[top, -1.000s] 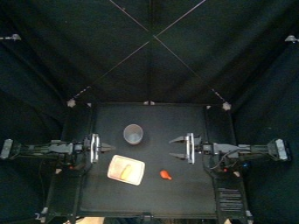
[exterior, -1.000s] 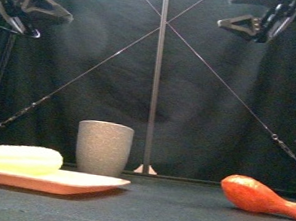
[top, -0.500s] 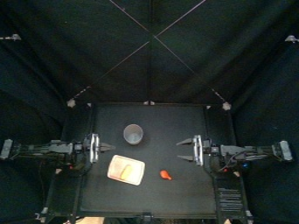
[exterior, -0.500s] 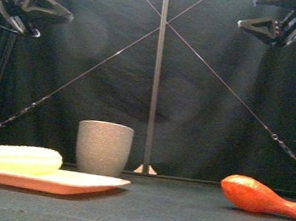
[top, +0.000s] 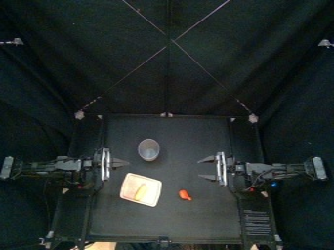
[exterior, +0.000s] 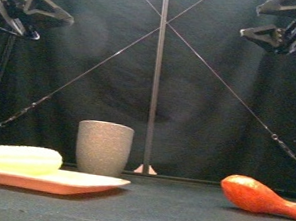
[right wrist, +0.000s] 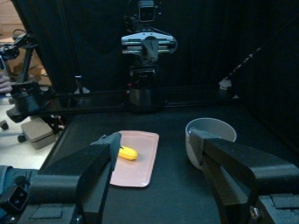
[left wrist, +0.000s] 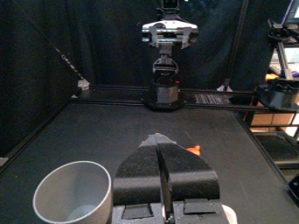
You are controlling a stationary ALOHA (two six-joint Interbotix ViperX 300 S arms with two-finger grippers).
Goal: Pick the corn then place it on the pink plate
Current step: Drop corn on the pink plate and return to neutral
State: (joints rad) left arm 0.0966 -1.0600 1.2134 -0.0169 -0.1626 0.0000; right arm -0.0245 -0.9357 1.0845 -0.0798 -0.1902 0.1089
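From above, the black table (top: 209,132) fills the lower half, with the black back curtain (top: 167,59) closing off everything behind it. The pink plate (top: 144,186) lies left of the middle toward the front, and the corn (top: 135,194) rests on it. A grey cup (top: 150,148) stands just behind the plate, and a red toy (top: 186,194) lies on the bare table to the plate's right, apart from it. The left claw (top: 108,166) sits at the table's left side and the right claw (top: 205,167) at its right side, both clear of the things.

From table level, the yellow corn (exterior: 18,157) lies lengthwise on the left part of the plate (exterior: 82,184). The cup (exterior: 103,148) stands upright behind it, and the red toy (exterior: 265,196) lies far to the right. Both claws hang high in the upper corners in front of the curtain, holding nothing.

The left wrist view shows the left claw (left wrist: 158,138) with its two jaws pressed together and nothing between them. The cup's rim (left wrist: 52,179) is beside them, and a sliver of the red toy (left wrist: 197,149) shows past them.

The right wrist view shows the right claw (right wrist: 155,138) spread wide and empty. Between its jaws the plate (right wrist: 140,166) lies on the dark table with the corn (right wrist: 128,153) on it, the cup (right wrist: 211,140) close by.
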